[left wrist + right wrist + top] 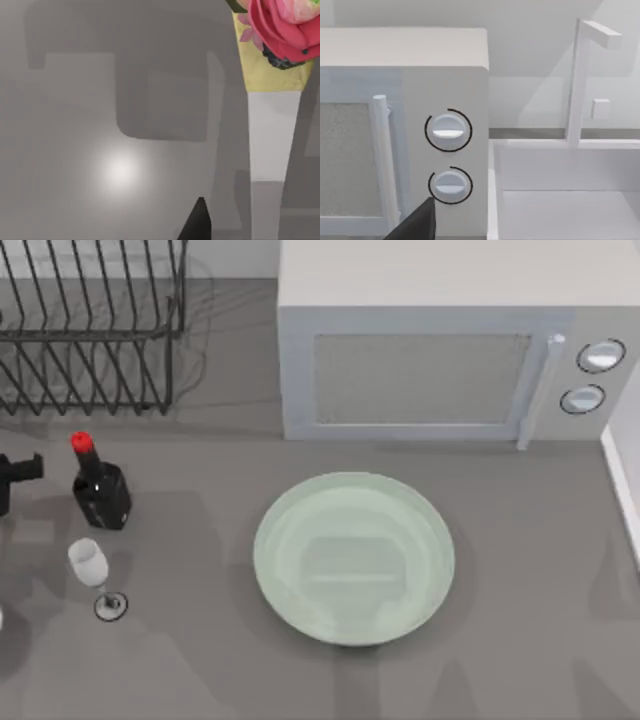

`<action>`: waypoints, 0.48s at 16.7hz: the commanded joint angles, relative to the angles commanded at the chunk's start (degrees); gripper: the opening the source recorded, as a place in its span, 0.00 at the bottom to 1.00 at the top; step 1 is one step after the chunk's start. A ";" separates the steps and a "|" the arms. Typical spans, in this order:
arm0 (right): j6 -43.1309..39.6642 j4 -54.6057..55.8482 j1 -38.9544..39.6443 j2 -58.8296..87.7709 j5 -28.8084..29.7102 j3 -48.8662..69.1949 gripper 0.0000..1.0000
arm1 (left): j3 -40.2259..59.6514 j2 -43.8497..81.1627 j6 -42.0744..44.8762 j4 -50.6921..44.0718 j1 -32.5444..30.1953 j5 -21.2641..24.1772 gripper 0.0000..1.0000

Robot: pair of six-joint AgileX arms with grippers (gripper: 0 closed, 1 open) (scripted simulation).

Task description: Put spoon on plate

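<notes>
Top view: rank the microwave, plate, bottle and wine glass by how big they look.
1. microwave
2. plate
3. bottle
4. wine glass
The bottle and wine glass look close in size, so their order is unsure.

Grey table (520, 640) — plate (353, 556), bottle (100, 490), wine glass (92, 570), microwave (440, 340), dish rack (90, 330)

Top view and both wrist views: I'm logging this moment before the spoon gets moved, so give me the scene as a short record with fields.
plate: pale green, table centre, nothing on it
vase: yellow and white with pink-red flowers, seen in left wrist view
left hand: at table's left edge, beside the bottle
wine glass: upright, in front of bottle
microwave: behind plate, door shut
dish rack: back left
</notes>
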 joint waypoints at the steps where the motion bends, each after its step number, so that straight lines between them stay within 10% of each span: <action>1: 0.00 0.00 0.00 0.00 0.00 0.00 1.00 | 1.35 -1.04 0.41 -1.17 0.02 0.27 0.00; 8: 0.00 0.00 0.00 0.00 0.00 0.00 1.00 | 9.97 -5.75 0.04 -12.62 -1.58 0.49 0.00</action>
